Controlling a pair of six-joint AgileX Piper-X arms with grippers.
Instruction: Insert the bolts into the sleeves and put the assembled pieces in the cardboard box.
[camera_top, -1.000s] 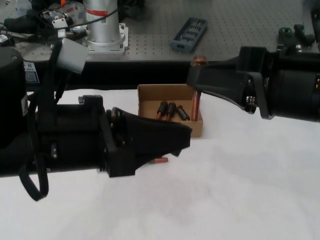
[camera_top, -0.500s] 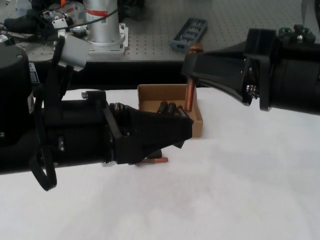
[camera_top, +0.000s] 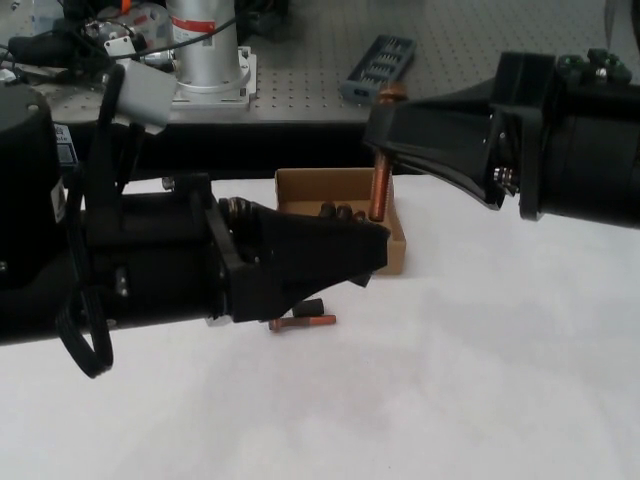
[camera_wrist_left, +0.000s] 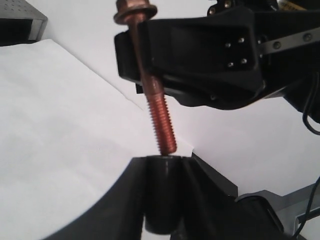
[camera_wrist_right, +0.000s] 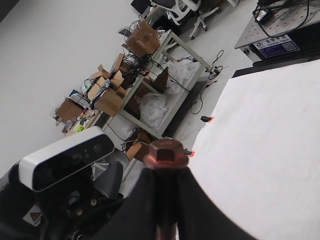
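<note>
The right gripper (camera_wrist_left: 145, 65) pinches the bolt (camera_wrist_left: 160, 120) upright, its threaded tip directly above the sleeve (camera_wrist_left: 162, 175) clamped in the left gripper (camera_wrist_left: 162, 210).

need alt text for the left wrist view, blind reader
A copper bolt, held upright by the right pincer, has its threaded tip at the mouth of a black sleeve gripped in the left pincer. White bench cover lies behind them.
</note>
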